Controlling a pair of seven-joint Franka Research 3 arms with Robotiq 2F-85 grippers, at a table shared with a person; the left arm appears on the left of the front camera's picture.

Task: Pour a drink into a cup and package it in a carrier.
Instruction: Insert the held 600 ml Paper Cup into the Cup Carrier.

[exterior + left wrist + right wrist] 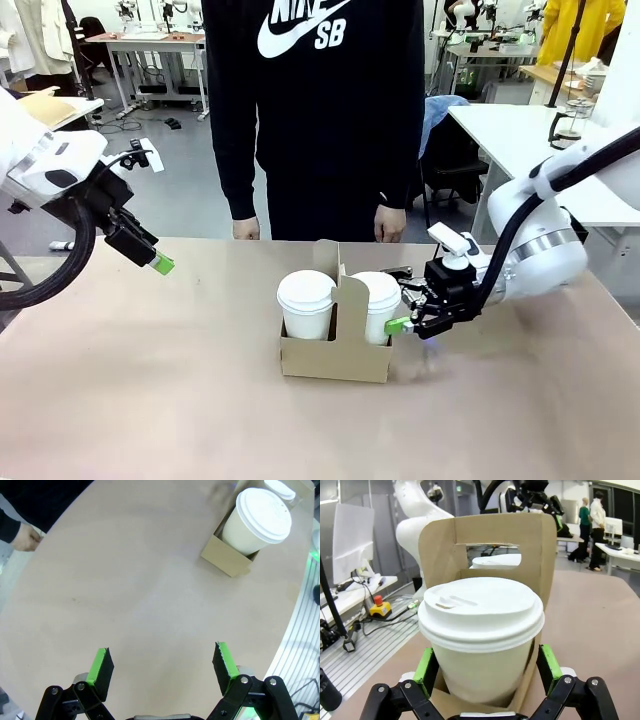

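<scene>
Front view: the brown cardboard carrier [335, 358] stands near the middle of the desk [150, 400], its upright centre handle between two lidded white cups. The left cup [305, 305] sits in the left hole, and the cup [377, 305] on the right sits in the hole next to the right gripper [412, 312]. That gripper is low at the carrier's right side, one green pad against the cup's wall. The left gripper [150, 255] hangs well apart, above the desk's left part, holding nothing. A person stands at the far edge with a hand [246, 229] on each side of the body.

Left wrist view: the left gripper [162, 665] stands wide, with bare desk [125, 595] between its green pads. The carrier [230, 560] and a lidded cup [257, 522] lie far up to the right; the person's hand [25, 537] is at the left edge.

Right wrist view: the right gripper [487, 667] has its jaws spread to either side of the cup [482, 635], the green pads just beside its wall; whether they touch cannot be told. The cup sits in the carrier [440, 545], whose handle rises behind it, the other cup's lid [495, 561] showing through the handle's slot.
</scene>
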